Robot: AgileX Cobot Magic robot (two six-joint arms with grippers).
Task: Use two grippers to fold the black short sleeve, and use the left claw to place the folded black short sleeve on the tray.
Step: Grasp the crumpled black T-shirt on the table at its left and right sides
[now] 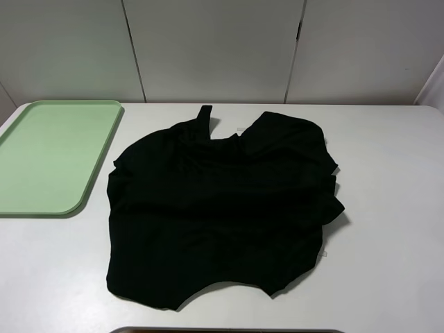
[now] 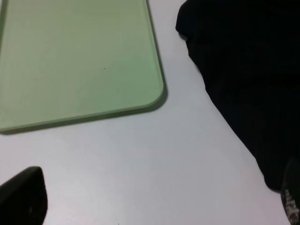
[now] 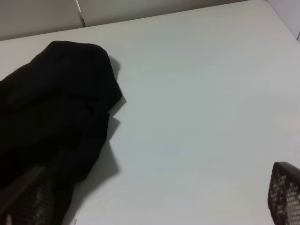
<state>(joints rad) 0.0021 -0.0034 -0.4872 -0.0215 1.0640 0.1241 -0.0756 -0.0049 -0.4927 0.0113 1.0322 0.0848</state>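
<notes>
Exterior high view: at the left, the pale mint-green tray (image 1: 41, 159) lies with nothing on it. It is on the left arm's side, which I judge suits the final placing by that claw. Beside it, apart from its rim, the black short sleeve (image 1: 222, 208) lies unfolded and rumpled in the middle of the white table (image 1: 395, 173). Its collar is toward the far wall and its right sleeve is bunched. Lying centrally, it probably lets each arm reach one side. No arm shows in this view.

In the left wrist view, the left gripper (image 2: 157, 201) is spread wide and holds nothing. It sits over bare table between the tray's corner and the shirt's edge. In the right wrist view, the right gripper (image 3: 157, 199) is equally spread and empty, beside the bunched sleeve. Neither finger touches the cloth.

No brand or print shows. A small pale tag (image 1: 322, 254) at the hem is too small to read.
</notes>
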